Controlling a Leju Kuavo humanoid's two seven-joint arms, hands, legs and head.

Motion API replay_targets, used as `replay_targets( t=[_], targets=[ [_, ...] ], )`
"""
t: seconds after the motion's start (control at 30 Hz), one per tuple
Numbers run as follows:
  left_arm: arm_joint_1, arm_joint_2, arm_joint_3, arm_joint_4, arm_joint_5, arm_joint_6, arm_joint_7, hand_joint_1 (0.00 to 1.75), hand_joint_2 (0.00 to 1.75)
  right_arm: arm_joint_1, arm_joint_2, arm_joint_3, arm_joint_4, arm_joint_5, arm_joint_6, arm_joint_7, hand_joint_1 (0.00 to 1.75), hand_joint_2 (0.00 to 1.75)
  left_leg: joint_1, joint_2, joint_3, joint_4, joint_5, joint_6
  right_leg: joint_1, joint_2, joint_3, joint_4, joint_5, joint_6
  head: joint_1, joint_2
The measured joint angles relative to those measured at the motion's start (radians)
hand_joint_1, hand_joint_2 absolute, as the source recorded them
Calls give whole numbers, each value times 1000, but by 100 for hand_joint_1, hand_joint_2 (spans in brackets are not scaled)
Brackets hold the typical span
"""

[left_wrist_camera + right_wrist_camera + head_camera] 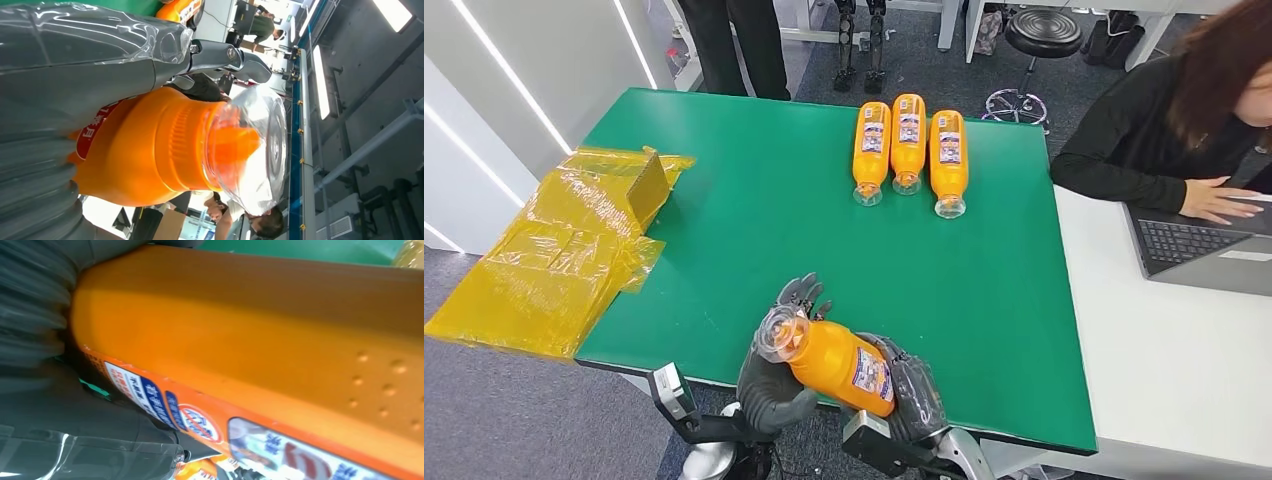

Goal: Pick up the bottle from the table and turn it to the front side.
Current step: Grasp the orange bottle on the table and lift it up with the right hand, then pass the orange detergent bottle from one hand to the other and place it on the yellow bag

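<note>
Bottle lifted, mid-turn between both hands.
Left hand (pixel 776 375) grips the neck end and right hand (pixel 912 395) the base of the bottle (pixel 839 362), off the counter's (pixel 754 240) near edge; label faces sideways, so probably more rolling needed. Three bottles (pixel 909 150) lie far.

Green table (pixel 754 220) as landmark. Three orange bottles (pixel 908 148) lie side by side on its far side, touching, clear caps toward the near edge. Crumpled yellow plastic wrap (pixel 564 250) drapes over its left edge, partly on the green top. White desk (pixel 1154 350) adjoins its right edge, carrying a laptop (pixel 1204 245) at the far right.
</note>
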Motion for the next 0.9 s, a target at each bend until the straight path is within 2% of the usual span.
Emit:
replay_targets(
  t=[0.07,0.1,0.4,0.77,0.8,0.83,0.9],
  targets=[
    [-3,0,0,2,2,3,-1,149,175,-21,12,12,33,-27,2,-18,175,175,0,0,0,0,0,0,0,0,0,0,0,0,0,0],
    [-4,1,0,3,2,6,-2,175,175,-33,19,17,53,-40,2,-28,175,175,0,0,0,0,0,0,0,0,0,0,0,0,0,0],
    [-21,11,14,3,-12,45,-4,175,175,-126,97,54,208,-105,6,-45,175,175,0,0,0,0,1,-1,0,0,0,1,0,0,0,0],
    [-24,27,16,3,-22,60,-3,175,175,-151,117,67,269,-122,0,-63,175,175,0,-1,0,0,1,-1,0,0,0,1,0,0,0,0],
    [-22,28,16,3,-22,61,-3,174,175,-151,118,68,271,-122,-2,-62,175,175,0,-1,0,0,1,-1,0,0,0,1,0,0,0,0],
    [-21,28,16,3,-22,62,-3,141,175,-150,119,70,272,-120,-5,-59,175,175,0,-1,0,0,1,-1,0,0,0,1,0,0,0,0],
    [-20,28,16,3,-23,65,-3,58,175,-149,120,73,273,-117,-6,-51,175,175,0,-1,0,0,1,-1,0,0,0,1,0,0,0,0]
  ],
)
